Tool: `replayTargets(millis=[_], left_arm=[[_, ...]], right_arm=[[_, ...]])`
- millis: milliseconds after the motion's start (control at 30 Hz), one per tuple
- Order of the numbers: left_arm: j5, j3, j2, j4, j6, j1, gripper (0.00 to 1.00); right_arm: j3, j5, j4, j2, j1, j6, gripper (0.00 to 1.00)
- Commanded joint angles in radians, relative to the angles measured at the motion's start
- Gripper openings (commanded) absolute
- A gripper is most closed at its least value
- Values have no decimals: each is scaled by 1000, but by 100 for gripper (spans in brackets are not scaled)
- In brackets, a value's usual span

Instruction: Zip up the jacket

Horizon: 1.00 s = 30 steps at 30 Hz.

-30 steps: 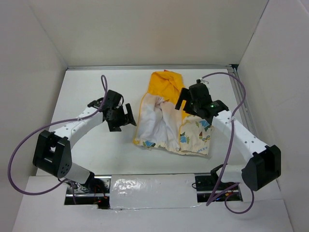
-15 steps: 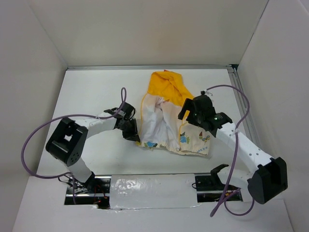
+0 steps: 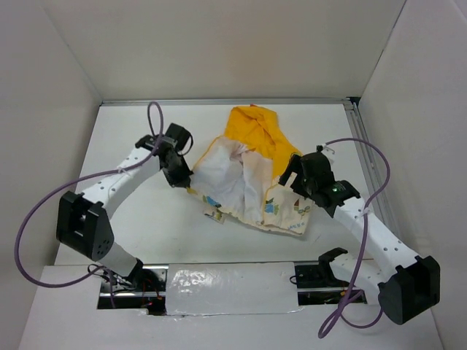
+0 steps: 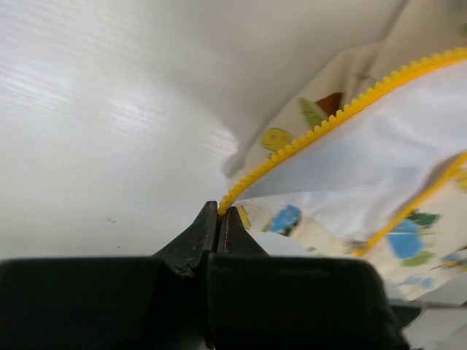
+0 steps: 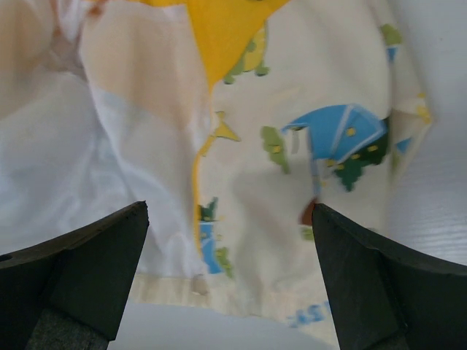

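Observation:
The jacket (image 3: pixel 244 182) lies open in the middle of the table, cream with cartoon prints, white lining up, yellow hood (image 3: pixel 255 131) toward the back. My left gripper (image 3: pixel 185 180) is at its left front edge, shut on the yellow zipper strip (image 4: pixel 314 131); in the left wrist view the strip's end runs between the closed tips of that gripper (image 4: pixel 221 211). My right gripper (image 3: pixel 290 175) hovers open over the jacket's right front panel (image 5: pixel 306 160). That panel's yellow zipper strip (image 5: pixel 195 182) runs between its spread fingers (image 5: pixel 109 248) without touching them.
White enclosure walls (image 3: pixel 58 109) stand close on the left, back and right. A metal rail (image 3: pixel 365 157) runs along the table's right edge. Purple cables (image 3: pixel 33 219) loop off both arms. A taped strip (image 3: pixel 226 281) lies along the near edge.
My left gripper closed on the jacket's left zipper edge and drew it left and back, spreading the front open. My right arm moved right and nearer over the right panel, staying open.

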Motion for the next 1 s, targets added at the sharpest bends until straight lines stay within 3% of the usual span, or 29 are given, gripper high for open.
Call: replayTargets(millis=[0, 167, 300, 367, 400, 433, 467, 500, 567, 700, 867, 967], left_arm=[[-219, 247, -24, -347, -145, -3, 0], [-273, 490, 99, -433, -147, -238, 0], [-212, 640, 361, -454, -88, -409, 0], [-171, 706, 482, -462, -40, -489, 7], [-157, 727, 516, -449, -3, -528, 30], [-152, 731, 539, -451, -4, -542, 42], [-103, 722, 567, -424, 23, -560, 83], [-66, 702, 566, -389, 46, -568, 99], [33, 634, 497, -286, 100, -578, 99], [99, 412, 287, -44, 161, -569, 99], [130, 223, 38, 52, 150, -522, 99], [159, 114, -57, 78, 129, -419, 99]], right_arm=[[-30, 49, -24, -5, -7, 34, 100], [-51, 58, -42, -20, -39, 54, 100], [-65, 50, -57, -34, -75, 86, 100], [-70, 28, -65, -42, -92, 90, 100], [-73, 21, -67, -49, -100, 88, 100], [-76, 11, -65, -57, -105, 86, 100], [-86, 0, -58, -72, -105, 77, 100], [-90, -9, -53, -80, -106, 73, 100], [-100, -40, -41, -100, -103, 63, 100], [-128, -69, -15, -135, -80, 59, 100], [-139, -74, 8, -163, -22, 63, 100], [-79, -81, 44, -143, 36, 10, 100]])
